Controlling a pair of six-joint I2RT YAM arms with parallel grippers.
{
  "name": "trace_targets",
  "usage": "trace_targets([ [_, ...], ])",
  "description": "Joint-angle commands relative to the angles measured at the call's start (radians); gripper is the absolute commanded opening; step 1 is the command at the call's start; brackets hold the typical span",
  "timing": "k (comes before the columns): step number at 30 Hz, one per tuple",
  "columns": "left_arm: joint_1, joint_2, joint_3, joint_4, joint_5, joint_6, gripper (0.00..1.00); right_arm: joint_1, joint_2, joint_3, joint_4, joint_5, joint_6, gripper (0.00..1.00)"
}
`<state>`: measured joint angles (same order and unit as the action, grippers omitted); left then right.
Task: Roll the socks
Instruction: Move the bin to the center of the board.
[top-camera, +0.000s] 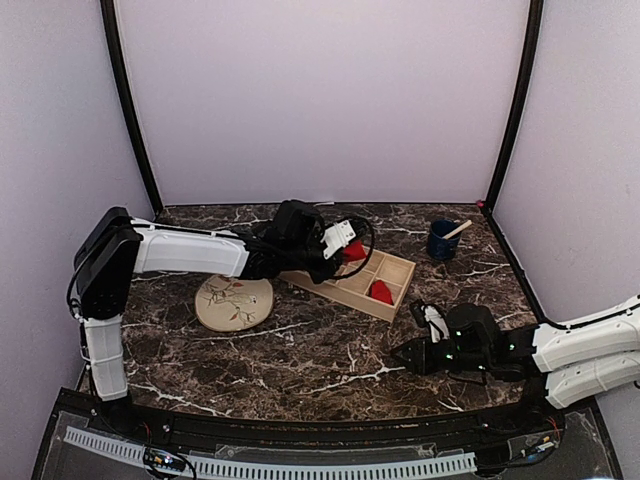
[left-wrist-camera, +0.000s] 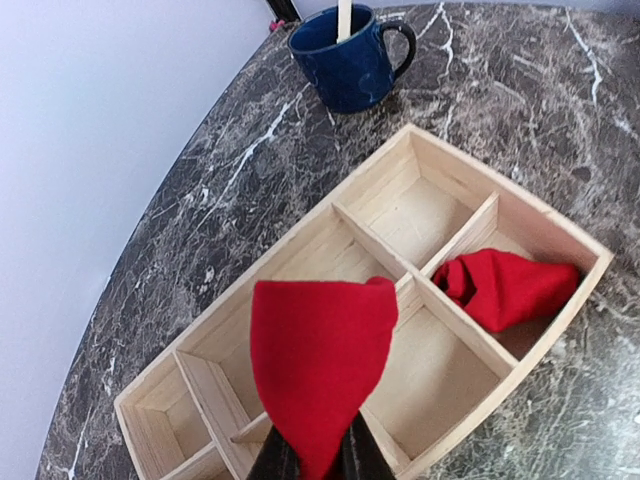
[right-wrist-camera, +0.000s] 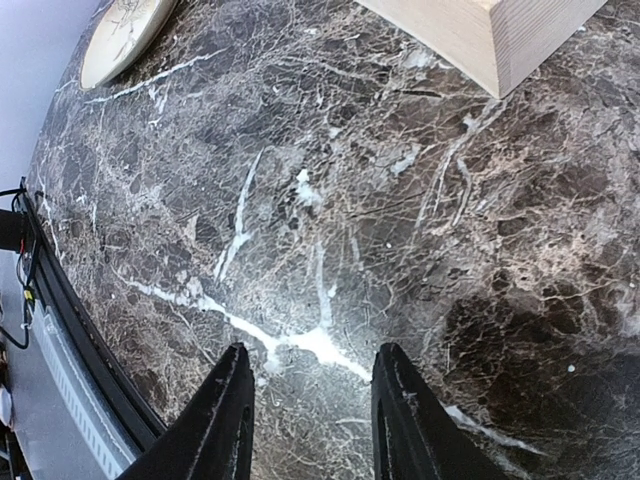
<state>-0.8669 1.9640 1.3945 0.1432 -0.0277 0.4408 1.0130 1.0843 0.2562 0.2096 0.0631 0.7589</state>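
Nearest, along the table's near edge: grey ribbed cable strip (top-camera: 270, 465). Just beyond on the right, low over the dark veined marble table (top-camera: 320, 350): right gripper (right-wrist-camera: 312, 360), jaws parted around nothing, apparently idle and out of the tray's way. Farther off, left of centre: left gripper (left-wrist-camera: 318, 455), clenched on a folded red fabric sock (left-wrist-camera: 320, 345), poised over the middle of the pale wooden divided tray (left-wrist-camera: 520, 205), likely for lowering into a free compartment. Already tucked into the tray's near right compartment: second red sock bundle (left-wrist-camera: 510, 285), so probably half done. Off to the sides, uninvolved: round beige leaf-patterned plate (top-camera: 234, 302) on the left, dark blue mug (left-wrist-camera: 350, 70) at far right.
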Motion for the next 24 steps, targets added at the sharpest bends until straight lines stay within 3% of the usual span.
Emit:
trace_targets([
  [1,-0.002,0.04,0.036,0.058,-0.036,0.111,0.04,-0.007,0.005,0.015,0.038,0.033,-0.022,0.37],
  [12,-0.031,0.111,0.061,0.032,-0.03,0.197,0.04,-0.01,0.055,0.027,0.058,0.026,-0.036,0.37],
  [24,-0.049,0.199,0.168,-0.104,-0.041,0.191,0.04,-0.019,-0.004,0.052,-0.02,0.057,-0.049,0.38],
])
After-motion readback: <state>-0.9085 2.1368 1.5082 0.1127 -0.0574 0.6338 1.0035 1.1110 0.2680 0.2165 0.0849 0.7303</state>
